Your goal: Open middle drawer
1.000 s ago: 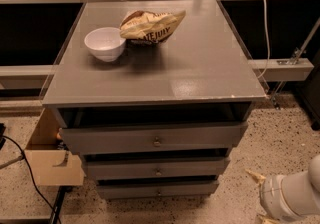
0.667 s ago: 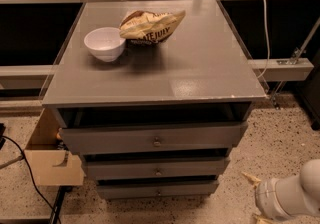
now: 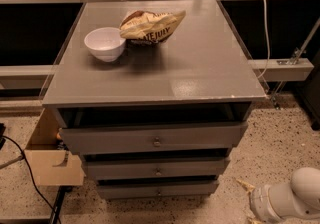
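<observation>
The grey cabinet [image 3: 210,75] has three flat drawer fronts stacked under its top. The middle drawer [image 3: 125,169] is the second front down, with a small round metal knob [image 3: 158,171] at its centre. None of its inside shows. My gripper [image 3: 247,203] is low at the bottom right, beside the cabinet's lower right corner and well to the right of the knob. It touches nothing. One pale fingertip [image 3: 243,184] points left toward the cabinet, and the other sits at the frame's bottom edge, apart from it, with nothing between them.
A white bowl [image 3: 105,43] and a crumpled snack bag [image 3: 152,26] rest on the cabinet top. The top drawer [image 3: 100,140] juts out above the middle one, with the bottom drawer [image 3: 125,189] below. A cardboard box [image 3: 50,160] and a black cable [image 3: 25,168] lie on the floor at the left.
My gripper and white wrist have drifted slightly left and lower at the bottom right. The drawers, bowl and bag have not moved.
</observation>
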You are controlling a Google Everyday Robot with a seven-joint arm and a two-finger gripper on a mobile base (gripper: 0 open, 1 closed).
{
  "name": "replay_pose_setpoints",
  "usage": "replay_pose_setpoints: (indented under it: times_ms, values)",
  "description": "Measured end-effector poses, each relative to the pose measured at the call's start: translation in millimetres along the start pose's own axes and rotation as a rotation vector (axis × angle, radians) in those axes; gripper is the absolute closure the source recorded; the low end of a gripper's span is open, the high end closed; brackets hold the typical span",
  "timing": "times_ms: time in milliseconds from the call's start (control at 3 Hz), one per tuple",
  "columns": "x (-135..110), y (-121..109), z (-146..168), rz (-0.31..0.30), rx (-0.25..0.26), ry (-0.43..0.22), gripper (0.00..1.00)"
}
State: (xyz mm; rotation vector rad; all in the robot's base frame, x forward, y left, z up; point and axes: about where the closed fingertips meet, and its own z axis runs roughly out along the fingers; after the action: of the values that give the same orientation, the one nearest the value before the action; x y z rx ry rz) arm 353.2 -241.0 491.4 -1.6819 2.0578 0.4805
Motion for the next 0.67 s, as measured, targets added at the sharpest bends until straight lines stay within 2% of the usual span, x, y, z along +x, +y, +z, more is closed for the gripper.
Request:
replay_pose_setpoints:
  times_ms: [667]
  values:
    - [-1,1,34,-0.050,-0.019,-0.009,0.00]
